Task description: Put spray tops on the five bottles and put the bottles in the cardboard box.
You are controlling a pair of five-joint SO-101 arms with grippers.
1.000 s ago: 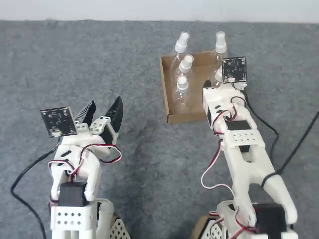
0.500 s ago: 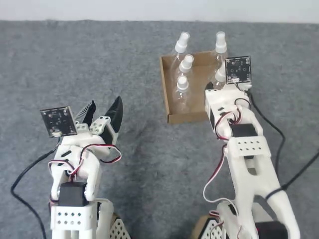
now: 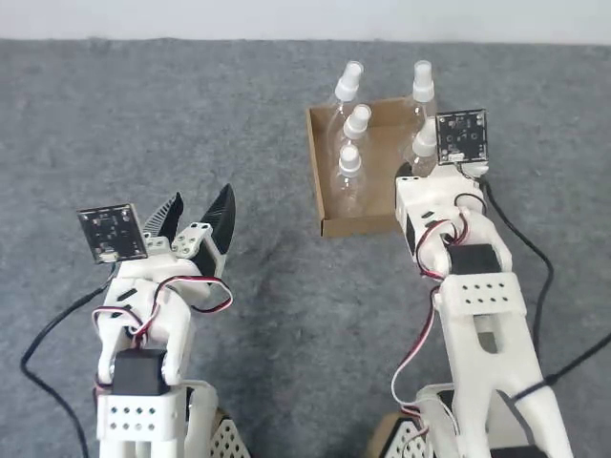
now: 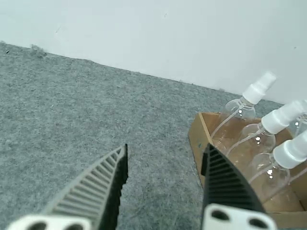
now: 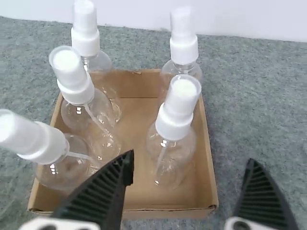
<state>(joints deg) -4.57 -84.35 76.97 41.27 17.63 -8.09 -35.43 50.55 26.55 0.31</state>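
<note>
On the bench [image 3: 191, 105] the cardboard box [image 3: 355, 227] holds five capped bottles [image 3: 348, 181] upright. The right tool [image 5: 189, 163], spread and empty at the box's near wall, could snag that wall or tip the nearest bottle [image 5: 175, 129]. The right wrist view shows that bottle whole while the high view half hides it; the left tool [image 3: 201, 194] sits released, well left.

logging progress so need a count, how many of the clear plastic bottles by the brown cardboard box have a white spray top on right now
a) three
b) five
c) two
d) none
b: the right wrist view shows five clear plastic bottles at the brown cardboard box, each one capped with a white spray top.
</note>
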